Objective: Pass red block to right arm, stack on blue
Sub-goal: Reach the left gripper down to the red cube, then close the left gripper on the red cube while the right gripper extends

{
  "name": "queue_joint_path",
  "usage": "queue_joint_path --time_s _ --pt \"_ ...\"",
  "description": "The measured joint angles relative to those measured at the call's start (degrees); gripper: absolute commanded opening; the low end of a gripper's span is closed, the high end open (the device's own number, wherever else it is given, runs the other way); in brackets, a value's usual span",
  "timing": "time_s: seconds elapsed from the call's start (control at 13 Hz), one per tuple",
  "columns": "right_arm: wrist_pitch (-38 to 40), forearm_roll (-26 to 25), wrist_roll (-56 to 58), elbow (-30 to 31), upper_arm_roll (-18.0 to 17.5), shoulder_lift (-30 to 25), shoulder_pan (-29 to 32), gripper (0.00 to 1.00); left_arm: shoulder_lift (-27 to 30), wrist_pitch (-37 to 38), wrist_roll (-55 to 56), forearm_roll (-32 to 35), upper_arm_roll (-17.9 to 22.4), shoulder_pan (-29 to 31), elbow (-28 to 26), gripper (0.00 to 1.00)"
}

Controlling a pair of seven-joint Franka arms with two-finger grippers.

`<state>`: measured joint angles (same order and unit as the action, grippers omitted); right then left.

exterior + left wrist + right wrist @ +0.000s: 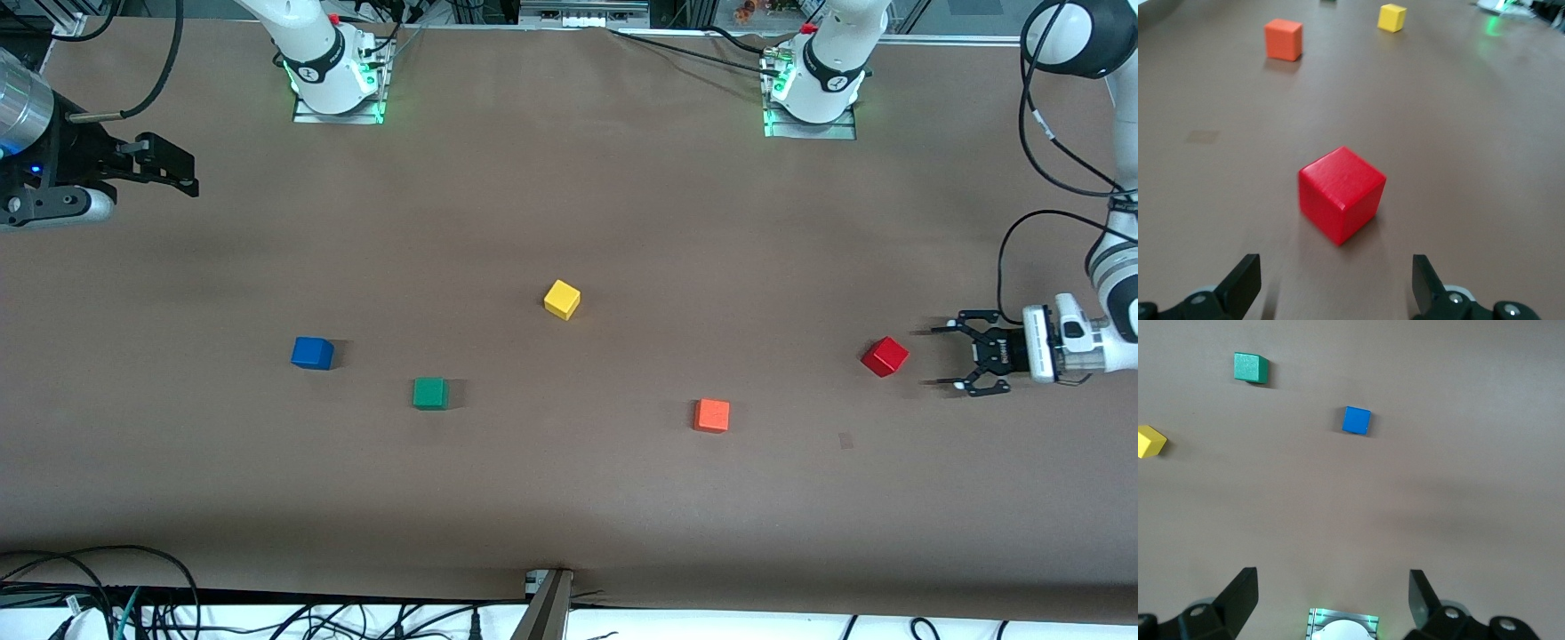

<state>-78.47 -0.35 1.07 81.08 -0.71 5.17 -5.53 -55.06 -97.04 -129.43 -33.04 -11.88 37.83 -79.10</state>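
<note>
The red block point(885, 356) sits on the brown table toward the left arm's end. My left gripper point(933, 356) is low beside it, open and empty, with its fingers pointing at the block and a small gap between them. In the left wrist view the red block point(1341, 194) lies just ahead of the open left gripper point(1336, 280). The blue cube point(312, 353) sits toward the right arm's end and also shows in the right wrist view point(1356, 420). My right gripper point(182, 169) waits, raised over the table's edge at the right arm's end, open and empty point(1333, 593).
A yellow cube point(562, 299) sits mid-table. A green cube point(430, 393) lies beside the blue one, slightly nearer to the front camera. An orange cube point(711, 415) lies between the green cube and the red block. The arm bases point(336, 80) stand along the table's top edge.
</note>
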Motion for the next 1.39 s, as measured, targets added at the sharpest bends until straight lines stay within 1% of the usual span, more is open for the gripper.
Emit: queue_joint_path --time_s 0.23,0.46,0.77,1.16,1.39 --pt "0.0 0.0 0.0 0.0 0.0 0.03 0.0 1.0 -1.8 1.83 -0.06 -1.88 -0.06 -1.99 0.01 1.0" --pt "0.0 0.0 0.0 0.0 0.0 0.07 0.0 1.0 -4.13 2.21 -1.48 -2.93 -0.04 -2.2 0.08 1.0" --pt "0.0 0.0 0.0 0.0 0.0 0.08 0.0 1.0 -4.36 2.64 -1.82 -3.35 -0.06 -2.27 0.2 1.0" --pt "0.0 0.0 0.0 0.0 0.0 0.09 0.0 1.0 -5.04 2.93 -2.26 -5.31 -0.1 -4.22 0.2 1.0" --pt "0.0 0.0 0.0 0.0 0.0 0.09 0.0 1.0 -5.07 2.94 -2.28 -5.38 -0.07 -4.32 0.2 1.0"
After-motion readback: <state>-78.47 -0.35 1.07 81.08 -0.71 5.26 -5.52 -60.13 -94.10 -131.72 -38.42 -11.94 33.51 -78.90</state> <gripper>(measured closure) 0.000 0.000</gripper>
